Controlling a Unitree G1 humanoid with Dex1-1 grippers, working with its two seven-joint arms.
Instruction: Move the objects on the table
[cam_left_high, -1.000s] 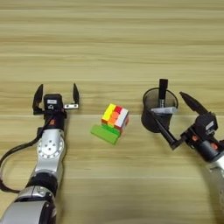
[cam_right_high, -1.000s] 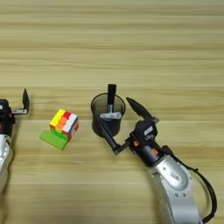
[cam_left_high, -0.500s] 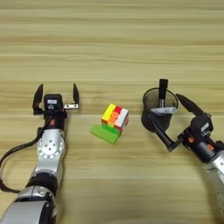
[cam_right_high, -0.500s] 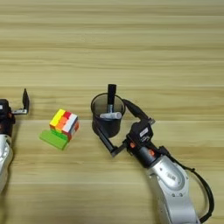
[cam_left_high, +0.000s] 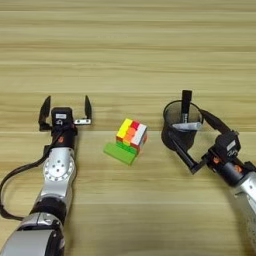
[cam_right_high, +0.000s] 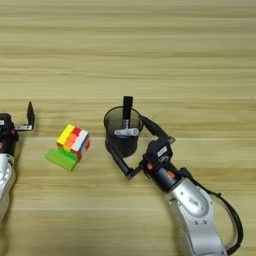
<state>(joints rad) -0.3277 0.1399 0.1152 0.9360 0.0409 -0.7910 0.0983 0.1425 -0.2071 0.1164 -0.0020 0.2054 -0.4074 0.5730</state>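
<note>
Right gripper is straddling the mesh cup, fingers spread wide. Cup is holding the lower pen. Left gripper is idling, fingers wide, left of cube, which is covering part of block.

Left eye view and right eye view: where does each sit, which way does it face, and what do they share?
Left eye view: on the head, looking down at the wood-grain table; shows the open left gripper with its arm, and the right gripper.
Right eye view: same mount, reaching further right; shows more right arm.
Shared: the black mesh cup, multicoloured puzzle cube, flat green block.
</note>
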